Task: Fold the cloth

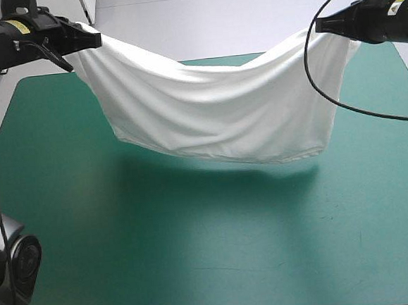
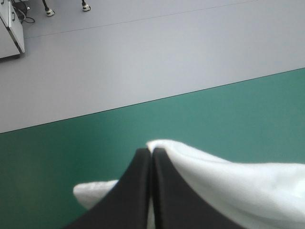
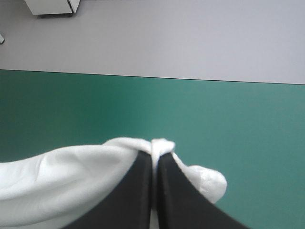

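Note:
The white T-shirt (image 1: 215,109) hangs in the air above the teal-green table, stretched between both arms and sagging in the middle. My left gripper (image 1: 97,39) is shut on its left upper corner, my right gripper (image 1: 319,25) on the right upper corner. In the left wrist view the black fingers (image 2: 143,186) meet in a point at my left gripper (image 2: 151,153), with T-shirt cloth (image 2: 228,186) bunched beside them. In the right wrist view my right gripper (image 3: 155,155) pinches the T-shirt cloth (image 3: 71,176) the same way. The shirt's lower hem hangs clear of the table.
The teal-green table (image 1: 197,245) lies under the shirt, its far edge (image 1: 211,60) just behind the cloth. The far edge (image 2: 190,93) also shows ahead of the left gripper.

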`<state>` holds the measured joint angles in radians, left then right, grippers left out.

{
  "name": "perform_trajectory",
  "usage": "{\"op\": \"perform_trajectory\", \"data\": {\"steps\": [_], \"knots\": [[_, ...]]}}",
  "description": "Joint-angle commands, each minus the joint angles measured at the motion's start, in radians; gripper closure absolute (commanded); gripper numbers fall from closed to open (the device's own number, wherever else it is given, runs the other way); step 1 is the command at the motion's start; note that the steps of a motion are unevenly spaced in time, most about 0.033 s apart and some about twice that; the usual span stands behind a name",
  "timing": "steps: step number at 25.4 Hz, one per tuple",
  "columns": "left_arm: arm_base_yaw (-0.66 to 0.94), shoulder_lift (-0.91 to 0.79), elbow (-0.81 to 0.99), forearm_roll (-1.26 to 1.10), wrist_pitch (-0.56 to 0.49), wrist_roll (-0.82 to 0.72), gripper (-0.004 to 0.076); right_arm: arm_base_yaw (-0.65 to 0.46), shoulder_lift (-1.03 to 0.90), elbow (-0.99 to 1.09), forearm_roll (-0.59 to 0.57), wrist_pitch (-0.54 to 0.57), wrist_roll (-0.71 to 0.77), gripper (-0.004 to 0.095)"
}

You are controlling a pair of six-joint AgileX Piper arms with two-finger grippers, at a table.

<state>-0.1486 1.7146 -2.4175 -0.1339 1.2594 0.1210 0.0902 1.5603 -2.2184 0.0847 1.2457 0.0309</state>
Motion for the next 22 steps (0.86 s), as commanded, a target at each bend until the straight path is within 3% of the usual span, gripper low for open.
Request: {"op": "perform_trajectory", "data": {"steps": [1, 10, 17, 19, 21, 22], "knots": [[-0.005, -0.002, -0.024, -0.004, -0.088, 0.003, 0.0746, -0.001, 0.003, -0.028, -0.005, -0.149, -0.023, 0.0924], [-0.005, 0.11, -0.024, 0.03, -0.368, 0.003, 0.0746, -0.001, 0.112, -0.028, -0.085, -0.438, -0.037, 0.0924], [-0.005, 0.134, -0.024, 0.053, -0.58, 0.003, 0.0746, -0.002, 0.155, -0.064, -0.092, -0.506, -0.037, 0.0923], [-0.005, 0.146, -0.024, 0.053, -0.532, 0.0, 0.0746, -0.002, 0.173, -0.087, -0.085, -0.472, -0.031, 0.0924], [-0.005, 0.178, -0.024, 0.053, -0.413, -0.001, 0.0746, -0.002, 0.191, -0.085, -0.085, -0.353, -0.031, 0.0924], [-0.005, 0.201, -0.024, 0.053, -0.335, -0.009, 0.0746, -0.002, 0.219, -0.082, -0.085, -0.228, -0.002, 0.0924]]}}
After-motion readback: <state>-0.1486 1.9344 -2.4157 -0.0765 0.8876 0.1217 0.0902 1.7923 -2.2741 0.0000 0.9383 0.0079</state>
